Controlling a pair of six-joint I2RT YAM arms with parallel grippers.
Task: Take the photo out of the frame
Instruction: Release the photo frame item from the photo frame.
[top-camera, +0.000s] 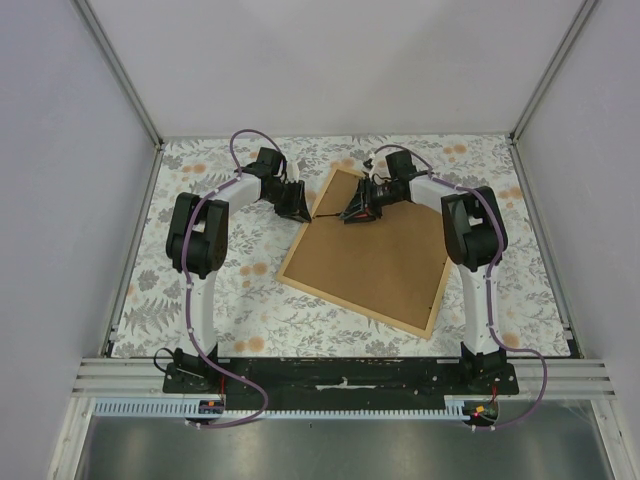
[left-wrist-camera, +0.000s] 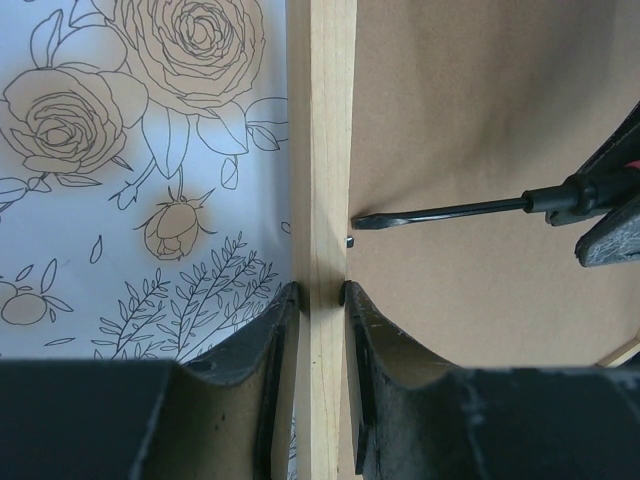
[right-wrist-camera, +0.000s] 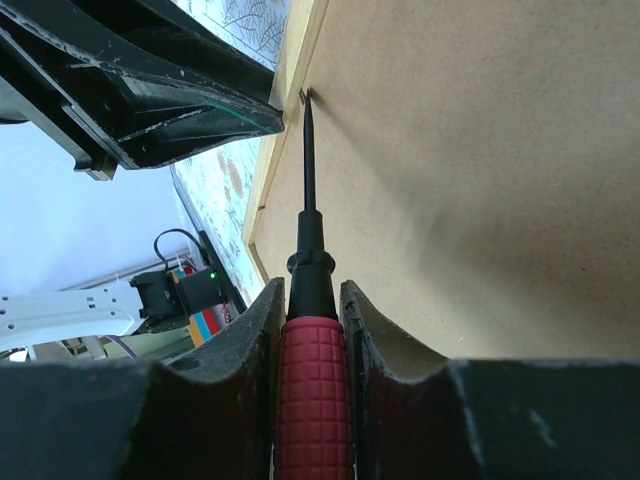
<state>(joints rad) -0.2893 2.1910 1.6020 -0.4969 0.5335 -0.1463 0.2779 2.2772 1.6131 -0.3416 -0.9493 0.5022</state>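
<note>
No legible text, no labels or numbers, frame (top-camera: 370, 262) back unmarked

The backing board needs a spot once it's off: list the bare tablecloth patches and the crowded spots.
Bare floral tablecloth runs between the frame's near edge and the arm bases, widest at near-left. Another patch lies far right, beyond the right arm. Crowded: the frame's far-left edge, where the left gripper clamps the wood and the right gripper aims a screwdriver.

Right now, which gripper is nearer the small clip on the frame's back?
Left. The left gripper clamps the frame right beside the clip. The right gripper sits farther back over the board, gripping the screwdriver; only its tip is at the clip.
</note>
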